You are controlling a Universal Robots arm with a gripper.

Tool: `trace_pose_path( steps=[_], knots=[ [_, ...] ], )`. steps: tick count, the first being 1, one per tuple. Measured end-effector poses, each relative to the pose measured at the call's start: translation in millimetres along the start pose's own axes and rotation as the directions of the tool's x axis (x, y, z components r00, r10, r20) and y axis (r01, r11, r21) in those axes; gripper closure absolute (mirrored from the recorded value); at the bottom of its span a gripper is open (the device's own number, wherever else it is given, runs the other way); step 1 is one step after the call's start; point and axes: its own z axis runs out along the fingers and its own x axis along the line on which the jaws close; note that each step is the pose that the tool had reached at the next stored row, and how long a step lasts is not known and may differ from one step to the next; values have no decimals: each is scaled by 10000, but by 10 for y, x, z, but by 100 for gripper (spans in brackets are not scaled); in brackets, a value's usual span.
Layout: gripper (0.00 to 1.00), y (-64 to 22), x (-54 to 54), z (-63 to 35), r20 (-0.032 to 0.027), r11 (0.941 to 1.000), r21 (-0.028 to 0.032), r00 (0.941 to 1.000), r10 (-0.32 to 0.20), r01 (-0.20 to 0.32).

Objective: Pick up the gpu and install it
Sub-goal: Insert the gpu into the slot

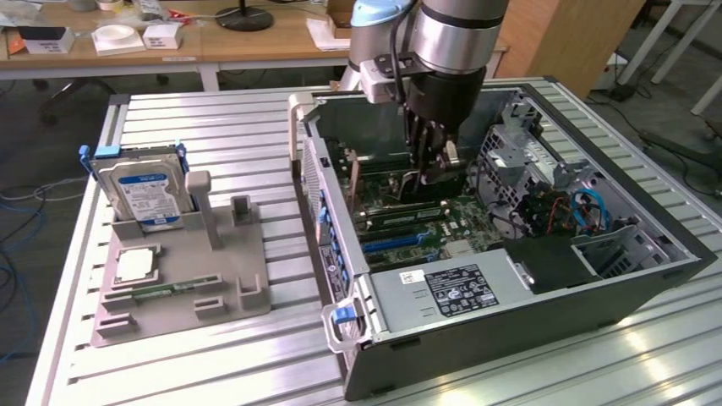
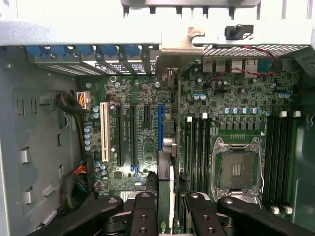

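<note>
The gripper [image 2: 166, 204] is gripping the gpu [image 2: 166, 196] edge-on inside the computer case [image 1: 631, 283], apparently lowering it toward the blue slot [image 2: 161, 135], not yet seated.

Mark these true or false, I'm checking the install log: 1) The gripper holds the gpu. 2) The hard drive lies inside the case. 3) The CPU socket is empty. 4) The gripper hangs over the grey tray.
1) True: the gripper is shut on the gpu, edge-on over the motherboard.
2) False: the hard drive stands in the tray.
3) True: the socket is bare.
4) False: it is inside the case.
</note>
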Motion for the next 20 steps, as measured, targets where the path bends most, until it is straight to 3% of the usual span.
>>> trace_pose_path(
  steps=[20],
  knots=[
    [74,3,25,59,-1,10000,-1,10000,-1,1]
  ],
)
